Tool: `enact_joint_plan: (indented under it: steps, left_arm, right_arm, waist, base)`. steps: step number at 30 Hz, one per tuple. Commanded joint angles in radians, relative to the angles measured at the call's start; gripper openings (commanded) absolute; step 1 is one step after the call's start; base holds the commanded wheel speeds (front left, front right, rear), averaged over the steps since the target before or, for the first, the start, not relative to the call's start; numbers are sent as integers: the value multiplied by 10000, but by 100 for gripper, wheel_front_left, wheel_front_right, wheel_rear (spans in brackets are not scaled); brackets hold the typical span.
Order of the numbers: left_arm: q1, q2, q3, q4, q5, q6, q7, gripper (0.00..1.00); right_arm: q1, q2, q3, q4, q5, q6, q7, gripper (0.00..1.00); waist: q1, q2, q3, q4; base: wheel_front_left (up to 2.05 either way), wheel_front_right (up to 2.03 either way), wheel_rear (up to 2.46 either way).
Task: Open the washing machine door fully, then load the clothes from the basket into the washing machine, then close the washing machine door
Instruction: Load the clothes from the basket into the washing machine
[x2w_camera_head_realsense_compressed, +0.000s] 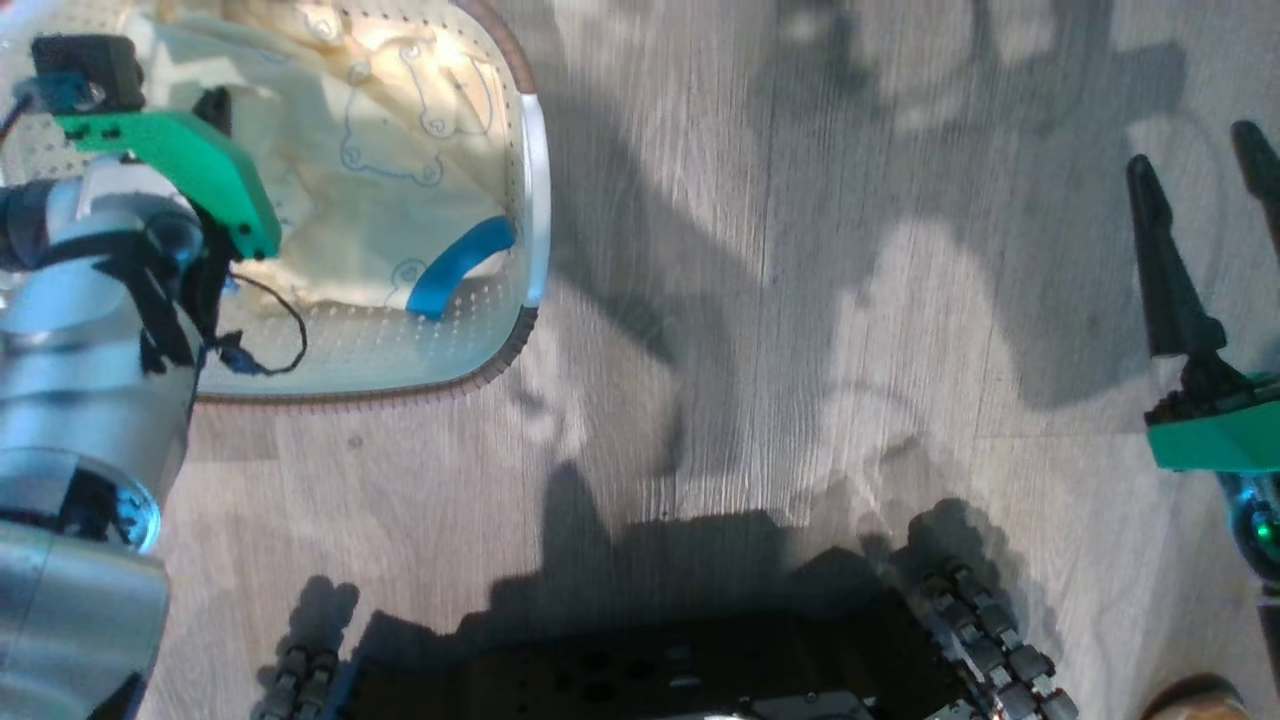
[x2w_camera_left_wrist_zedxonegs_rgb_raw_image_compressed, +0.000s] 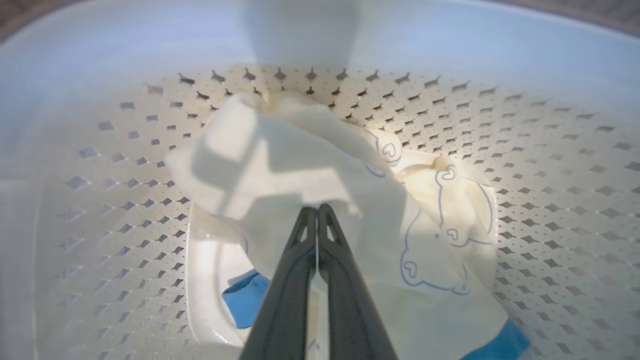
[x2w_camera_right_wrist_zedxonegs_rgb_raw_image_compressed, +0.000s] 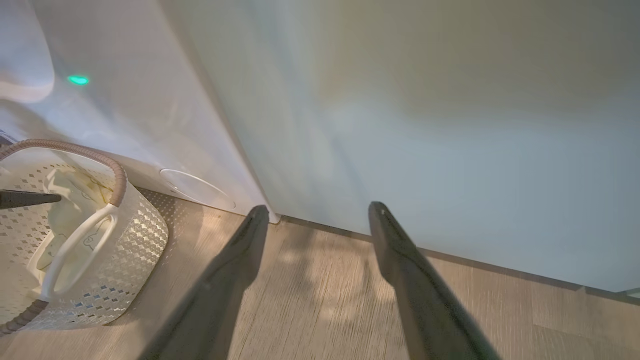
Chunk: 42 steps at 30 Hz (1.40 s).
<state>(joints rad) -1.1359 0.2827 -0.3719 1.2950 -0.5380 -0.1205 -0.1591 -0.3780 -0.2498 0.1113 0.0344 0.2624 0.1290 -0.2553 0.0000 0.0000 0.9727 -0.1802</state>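
Well, the basket (x2w_camera_right_wrist_zedxonegs_rgb_raw_image_compressed: 135, 235) sits on the wooden floor (x2w_camera_head_realsense_compressed: 800, 350), right in front of the white washing machine (x2w_camera_right_wrist_zedxonegs_rgb_raw_image_compressed: 125, 100), near its round cap (x2w_camera_right_wrist_zedxonegs_rgb_raw_image_compressed: 197, 189). The soft yellow clothes (x2w_camera_left_wrist_zedxonegs_rgb_raw_image_compressed: 300, 165) lie bunched up inside the basket, with blue line drawings and a blue cuff (x2w_camera_head_realsense_compressed: 455, 265) showing. The left gripper (x2w_camera_left_wrist_zedxonegs_rgb_raw_image_compressed: 316, 207) reaches down into the basket. Its two dark fingers are pressed tight together, and the tips touch the clothes. I cannot tell if any cloth is caught between them. The right gripper (x2w_camera_right_wrist_zedxonegs_rgb_raw_image_compressed: 319, 210) hangs over the floor, off to the side, near a pale cabinet (x2w_camera_right_wrist_zedxonegs_rgb_raw_image_compressed: 450, 125). Its fingers are spread wide apart and hold nothing.
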Motion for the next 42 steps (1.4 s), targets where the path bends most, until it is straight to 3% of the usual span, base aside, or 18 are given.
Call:
enact_joint_plan:
  steps: [1, 10, 20, 30, 42]
  left_arm:
    - [452, 427, 1, -43, -64, -48, -163, 0]
    - [1436, -65, -729, -653, -550, -98, -676, 0]
    - [2908, 135, -1525, -1857, -1575, -100, -1014, 0]
    - [4570, 620, -223, -4105, -1339, -101, -1025, 0]
    - [6670, 493, 1482, -6203, -423, -101, -1026, 0]
  right_arm:
    - [323, -188, 209, -110, -55, 17, -65, 100]
    - [534, -13, 315, 217, 32, 17, -65, 100]
    - [857, 204, 429, 569, 173, 17, -65, 100]
    - [1335, 400, 457, 903, 273, 17, -65, 100]
    - [2165, 593, 288, 1155, 393, 17, -65, 100]
  waist:
    - [0, 0, -301, -3]
    - [0, 0, -1501, 70]
    - [0, 0, -3087, 161]
    - [0, 0, -4748, 256]
    - [0, 0, -6652, 327]
  base:
    - [0, 0, 0]
    - [0, 0, 0]
    - [0, 0, 0]
    - [0, 0, 0]
    - [0, 0, 0]
